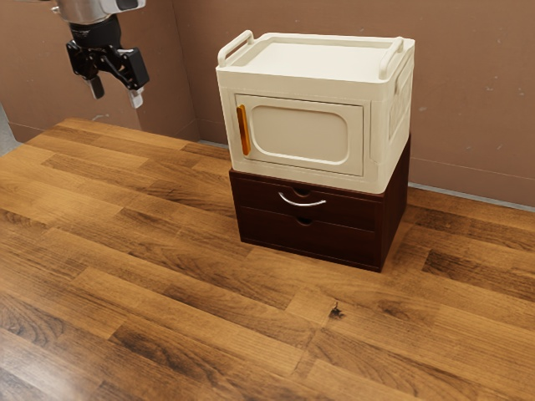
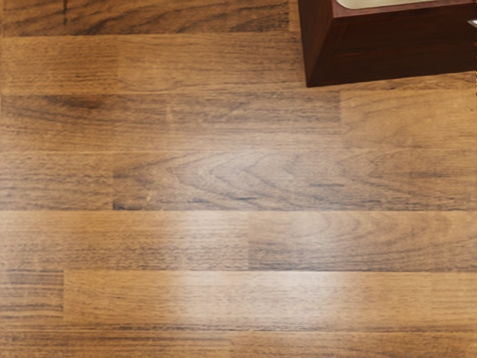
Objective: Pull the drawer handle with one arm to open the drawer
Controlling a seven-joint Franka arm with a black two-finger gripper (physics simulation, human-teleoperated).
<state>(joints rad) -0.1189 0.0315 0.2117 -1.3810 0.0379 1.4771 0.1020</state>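
Where a small dark brown wooden chest [image 1: 251, 227] stands on the table, well apart from the hand toward the exterior view's right, a curved silver metal handle [image 1: 303, 205] crosses the front of its upper drawer [image 1: 351, 214]. That drawer is closed, its front flush with the chest, and the handle touches neither fingertip. Below it sits a plain lower drawer [image 1: 267, 237], closed too, with a small notch at its top edge.

Resting on the chest is a cream box [image 1: 380, 109] with rounded rails on top; its shut door [image 1: 301, 134] carries an upright amber handle [image 1: 243, 129] on the side nearer the hand.

My black two-finger gripper [image 1: 117, 93] hangs high at the exterior view's upper left, fingers parted and pointing down, nothing between them, so it is released. Beneath it, the wrist view shows the brown wood-plank table [image 2: 223, 179] and a lower corner of the chest. Behind the table rises a dull brown wall [image 1: 468, 109].
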